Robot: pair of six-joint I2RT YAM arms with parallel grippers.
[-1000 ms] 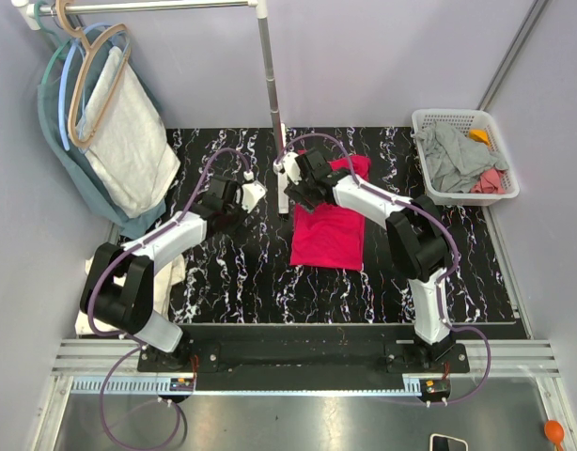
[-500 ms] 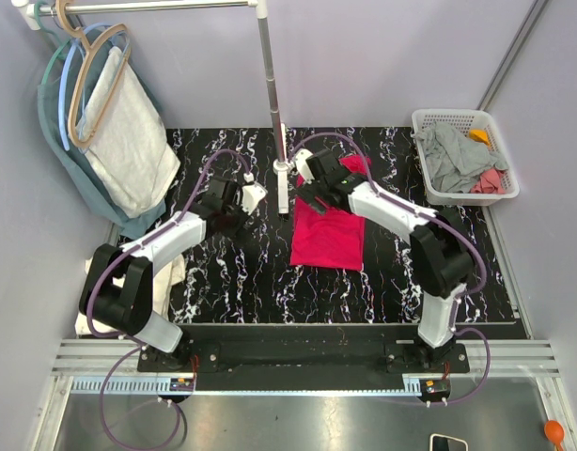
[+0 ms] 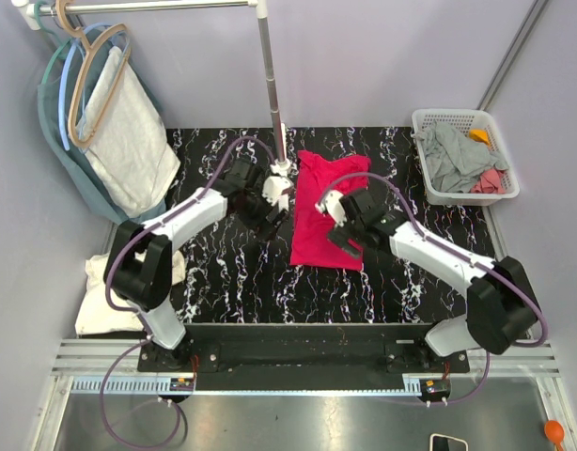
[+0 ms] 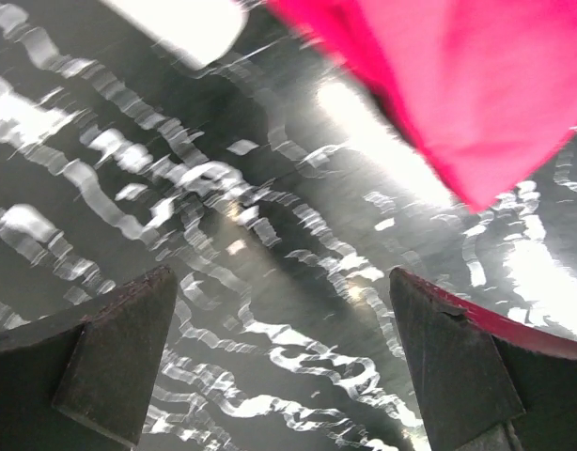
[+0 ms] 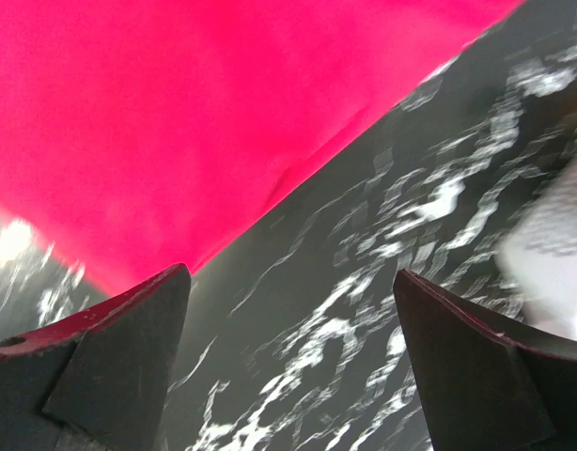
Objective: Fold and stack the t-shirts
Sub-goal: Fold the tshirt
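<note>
Red shirt (image 3: 328,214) flat, partly folded, just right of pole (image 3: 270,85). Left gripper (image 3: 272,199) beside pole, right gripper (image 3: 337,225) farther right, over shirt: both wide, empty. Likely between folds. Next: pinch hem, fold over.

No readable text, label, brand, number or sign on anything in view.

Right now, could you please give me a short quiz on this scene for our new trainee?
1. What colour is the t-shirt lying in the middle of the table?
2. The basket stands at the table's: A far right corner, B near left corner, C middle?
3. True or false: the left hand and the right hand are both open.
Key: 1 red; 2 A; 3 true.
</note>
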